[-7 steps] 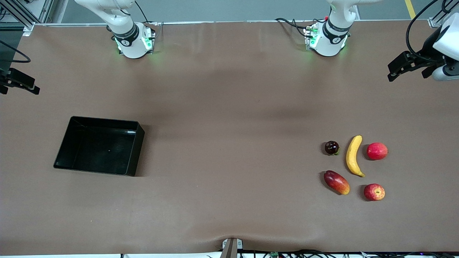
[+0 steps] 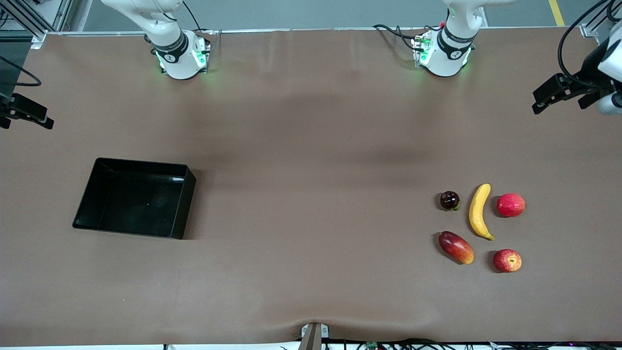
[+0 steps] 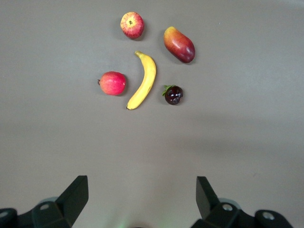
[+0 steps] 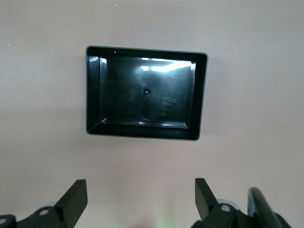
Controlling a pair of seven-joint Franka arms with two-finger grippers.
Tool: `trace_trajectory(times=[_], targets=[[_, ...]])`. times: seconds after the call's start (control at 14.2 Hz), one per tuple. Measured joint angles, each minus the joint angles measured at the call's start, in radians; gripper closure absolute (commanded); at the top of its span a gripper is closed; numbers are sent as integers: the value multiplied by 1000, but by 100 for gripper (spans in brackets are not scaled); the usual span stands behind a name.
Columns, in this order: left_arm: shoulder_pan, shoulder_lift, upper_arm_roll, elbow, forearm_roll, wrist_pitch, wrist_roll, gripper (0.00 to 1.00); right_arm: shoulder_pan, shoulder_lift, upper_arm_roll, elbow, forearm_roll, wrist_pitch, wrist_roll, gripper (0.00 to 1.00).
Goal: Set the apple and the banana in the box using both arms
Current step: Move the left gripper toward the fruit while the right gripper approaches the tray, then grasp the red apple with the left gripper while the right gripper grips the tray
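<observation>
The apple [image 2: 507,260], red with a yellow dimple, lies nearest the front camera at the left arm's end of the table. The yellow banana [image 2: 478,211] lies just farther from the camera. The black box [image 2: 187,204] stands empty toward the right arm's end. My left gripper [image 2: 558,99] is open, high over the table's end, and its wrist view shows the apple [image 3: 132,24] and the banana [image 3: 143,81] well ahead of the gripper [image 3: 142,190]. My right gripper [image 2: 26,121] is open over the other end; its wrist view shows the box [image 4: 200,95] ahead of the gripper [image 4: 141,192].
A pinkish-red round fruit [image 2: 511,204] lies beside the banana. A red-and-yellow mango [image 2: 456,247] lies beside the apple. A small dark fruit [image 2: 450,200] lies beside the banana, toward the right arm's end. Brown tabletop stretches between the fruits and the box.
My left gripper has shifted a little toward the edge at its end of the table. The right arm, the fruits and the box have not moved.
</observation>
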State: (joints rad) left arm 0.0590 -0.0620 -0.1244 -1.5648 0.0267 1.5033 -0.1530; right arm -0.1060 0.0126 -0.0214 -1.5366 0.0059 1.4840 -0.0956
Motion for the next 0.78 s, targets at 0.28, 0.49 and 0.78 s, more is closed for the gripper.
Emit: trace_trajectory(times=[0.28,0.49,0.78], targets=[[38,99,1,28,44,40,61,0,-22,73,-1,-2,-1,39,0,0],[48,189,1,31,65,157,74,0,-65,190,-2,-5,-1,85,-1,0],[42,349,-2,33,164,325,74,0,-133,289,-4,-3,1,216,-67,0]])
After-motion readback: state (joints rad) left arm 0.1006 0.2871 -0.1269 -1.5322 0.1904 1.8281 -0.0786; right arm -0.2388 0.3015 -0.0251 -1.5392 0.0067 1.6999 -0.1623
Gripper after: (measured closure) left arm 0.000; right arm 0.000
